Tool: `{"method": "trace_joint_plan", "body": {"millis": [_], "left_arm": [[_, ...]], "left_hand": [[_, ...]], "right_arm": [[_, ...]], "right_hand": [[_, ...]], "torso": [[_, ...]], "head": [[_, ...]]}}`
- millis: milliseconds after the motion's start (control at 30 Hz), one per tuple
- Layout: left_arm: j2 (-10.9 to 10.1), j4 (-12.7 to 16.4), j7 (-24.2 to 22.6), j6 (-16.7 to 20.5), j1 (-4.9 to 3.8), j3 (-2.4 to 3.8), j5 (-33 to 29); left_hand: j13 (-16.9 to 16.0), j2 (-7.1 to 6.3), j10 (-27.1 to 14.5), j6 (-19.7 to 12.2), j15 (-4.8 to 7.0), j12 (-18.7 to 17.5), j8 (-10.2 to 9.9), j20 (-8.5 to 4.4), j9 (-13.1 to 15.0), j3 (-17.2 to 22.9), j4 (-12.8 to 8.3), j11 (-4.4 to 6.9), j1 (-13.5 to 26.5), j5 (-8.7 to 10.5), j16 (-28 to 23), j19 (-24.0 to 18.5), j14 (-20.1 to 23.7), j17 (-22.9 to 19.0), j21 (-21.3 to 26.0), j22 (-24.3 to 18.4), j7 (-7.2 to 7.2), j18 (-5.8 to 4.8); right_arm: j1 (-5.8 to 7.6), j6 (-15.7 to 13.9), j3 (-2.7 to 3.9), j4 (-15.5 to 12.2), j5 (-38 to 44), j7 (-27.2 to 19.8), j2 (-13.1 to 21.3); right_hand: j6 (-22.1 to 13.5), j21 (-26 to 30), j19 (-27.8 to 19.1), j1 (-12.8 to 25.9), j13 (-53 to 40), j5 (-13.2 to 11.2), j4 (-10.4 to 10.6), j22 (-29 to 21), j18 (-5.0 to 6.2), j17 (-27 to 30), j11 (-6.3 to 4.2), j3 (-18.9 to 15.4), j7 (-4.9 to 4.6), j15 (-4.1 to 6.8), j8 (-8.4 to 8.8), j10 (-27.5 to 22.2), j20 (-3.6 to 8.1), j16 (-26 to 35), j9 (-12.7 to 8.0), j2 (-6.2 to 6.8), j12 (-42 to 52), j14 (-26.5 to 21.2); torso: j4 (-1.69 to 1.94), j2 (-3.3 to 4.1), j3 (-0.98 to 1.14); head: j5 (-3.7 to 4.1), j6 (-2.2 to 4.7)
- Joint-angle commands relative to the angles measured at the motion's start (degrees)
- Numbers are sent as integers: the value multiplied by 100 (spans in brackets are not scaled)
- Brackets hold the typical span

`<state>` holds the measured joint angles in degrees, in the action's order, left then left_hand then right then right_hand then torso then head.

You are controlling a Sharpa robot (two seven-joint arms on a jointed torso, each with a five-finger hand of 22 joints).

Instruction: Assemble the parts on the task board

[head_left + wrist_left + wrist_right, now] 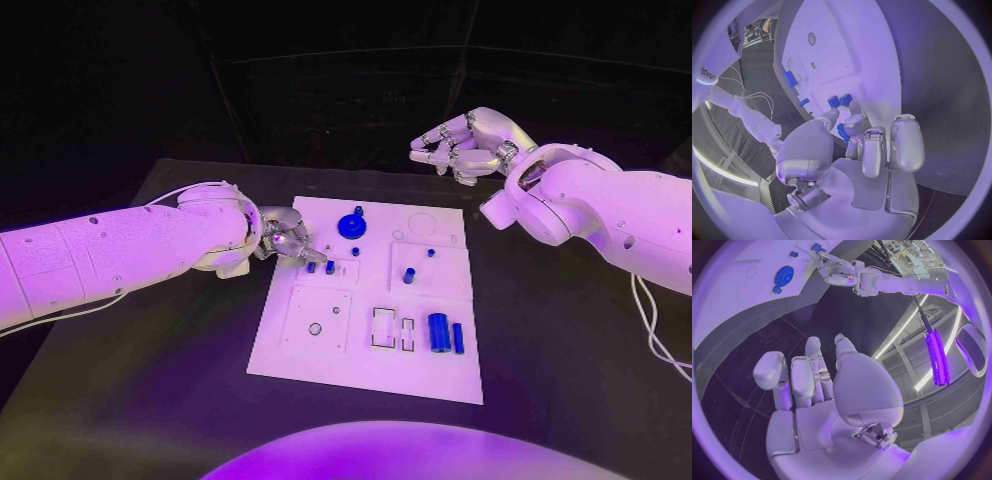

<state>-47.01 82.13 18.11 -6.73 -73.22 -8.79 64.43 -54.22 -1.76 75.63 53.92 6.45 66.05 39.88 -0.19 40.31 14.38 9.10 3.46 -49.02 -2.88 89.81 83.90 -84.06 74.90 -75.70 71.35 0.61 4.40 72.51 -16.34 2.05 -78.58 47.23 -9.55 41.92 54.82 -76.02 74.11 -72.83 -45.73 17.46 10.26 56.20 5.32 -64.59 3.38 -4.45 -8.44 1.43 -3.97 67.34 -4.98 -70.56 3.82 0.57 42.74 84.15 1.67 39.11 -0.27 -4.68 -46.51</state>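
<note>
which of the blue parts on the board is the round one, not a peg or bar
The blue disc near the far edge of the task board, just beyond the left hand. It is wide and circular, while the other blue parts are small pegs or narrow bars.

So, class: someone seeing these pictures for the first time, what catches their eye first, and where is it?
First, the white task board in the middle of the black table, dotted with small blue parts; the round blue part near its far edge stands out. Next, the left robot hand at the board's far left corner, with a small blue piece at its fingertips. The right robot hand is raised beyond the board.
</note>
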Motion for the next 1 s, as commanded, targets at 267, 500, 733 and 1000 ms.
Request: {"method": "trace_joint_plan", "body": {"millis": [267,500,733,1000], "left_arm": [[-107,133,-83,358,-7,3,-371],[-207,271,-94,400,-6,1,-336],[-280,306,-81,347,-6,-1,-139],[-277,305,-45,55,-4,-3,28]], "left_hand": [[104,-31,-114,-294,-77,-92,-376,41,-214,-421,126,-133,-116,12,19,48,-594,1510,91,-68,146,-26],[113,1,-134,-289,-117,-91,-545,91,-379,-555,80,-183,-330,6,19,48,-594,1510,98,-65,195,-24],[103,51,-135,-228,-126,-79,-608,108,-470,-594,14,-191,-521,6,19,49,-594,1510,103,-64,202,-20],[81,74,-127,-141,-124,-60,-593,111,-494,-615,-3,-183,-582,6,19,51,-594,1510,99,-55,187,-21]], "right_arm": [[7,11,4,12,-18,-58,-11],[3,14,3,26,-26,-59,-21],[-4,18,3,44,-32,-56,-29],[-7,24,2,51,-33,-52,-28]], "right_hand": [[-55,36,-49,-15,4,38,10,-5,112,5,-7,-38,2,-24,-25,-39,1,38,7,-39,-29,84],[-55,36,-49,-15,4,38,10,-5,112,5,-7,-38,2,-24,-25,-39,1,38,7,-39,-29,84],[-55,36,-49,-15,4,38,10,-5,112,5,-7,-38,2,-24,-25,-39,1,38,7,-39,-29,84],[-55,36,-49,-15,4,38,10,-5,112,5,-7,-38,2,-24,-25,-39,1,38,7,-39,-29,84]], "torso": [[7,-2,1],[0,-4,6],[3,1,4],[-3,3,3]], "head": [[1,0],[-15,-5],[-31,-6],[-34,-6]]}}
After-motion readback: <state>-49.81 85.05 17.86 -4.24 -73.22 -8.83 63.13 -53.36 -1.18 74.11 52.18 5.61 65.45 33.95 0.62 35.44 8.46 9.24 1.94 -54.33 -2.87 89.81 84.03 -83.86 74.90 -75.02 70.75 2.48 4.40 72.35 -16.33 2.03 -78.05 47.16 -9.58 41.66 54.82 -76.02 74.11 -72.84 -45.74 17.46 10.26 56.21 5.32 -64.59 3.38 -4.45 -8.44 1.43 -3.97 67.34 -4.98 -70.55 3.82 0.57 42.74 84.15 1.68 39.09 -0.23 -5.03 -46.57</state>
